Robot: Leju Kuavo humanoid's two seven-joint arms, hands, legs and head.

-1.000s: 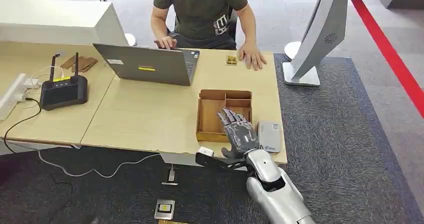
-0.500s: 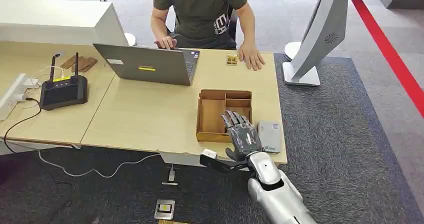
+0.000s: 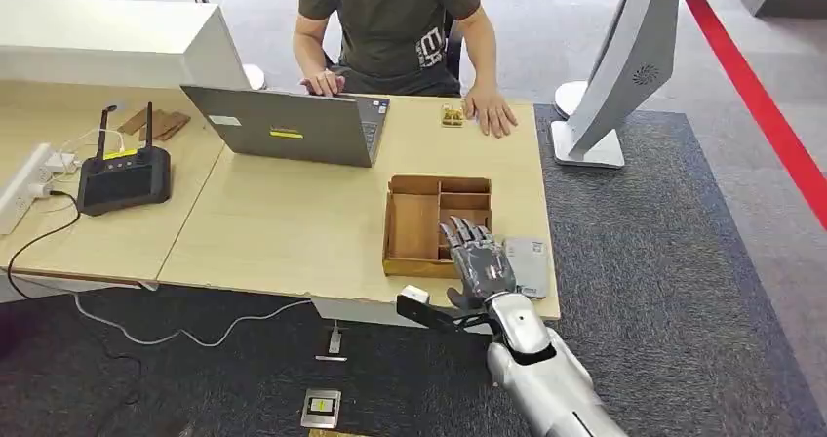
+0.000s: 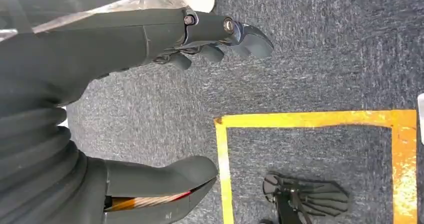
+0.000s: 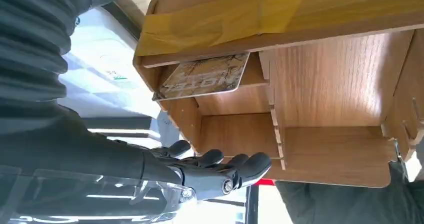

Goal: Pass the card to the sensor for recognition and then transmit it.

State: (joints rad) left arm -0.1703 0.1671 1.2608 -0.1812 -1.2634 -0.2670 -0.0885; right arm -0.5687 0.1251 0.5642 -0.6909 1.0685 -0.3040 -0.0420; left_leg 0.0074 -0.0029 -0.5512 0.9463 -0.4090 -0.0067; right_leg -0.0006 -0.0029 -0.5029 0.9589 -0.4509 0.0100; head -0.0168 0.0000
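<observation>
A wooden compartment box (image 3: 414,224) stands near the table's front right corner. Just right of it lies a flat grey sensor (image 3: 530,266). My right hand (image 3: 478,258) hovers over the box's near right compartment with its fingers stretched forward and nothing in them. In the right wrist view a marbled card (image 5: 205,76) leans inside one compartment of the box (image 5: 325,79), with my fingertips (image 5: 235,169) apart from it. My left hand (image 4: 100,74) hangs over the carpet, thumb and fingers apart, holding nothing.
A person sits at the far side, one hand (image 3: 492,113) flat on the table beside a small golden object (image 3: 452,115). An open laptop (image 3: 283,125), a black antenna device (image 3: 124,178) and a power strip (image 3: 24,188) occupy the left. A white stand base (image 3: 585,146) sits right of the table.
My right hand has shifted a little to the right and toward the near edge of the box, closer to the sensor. The person and the table's things are unmoved.
</observation>
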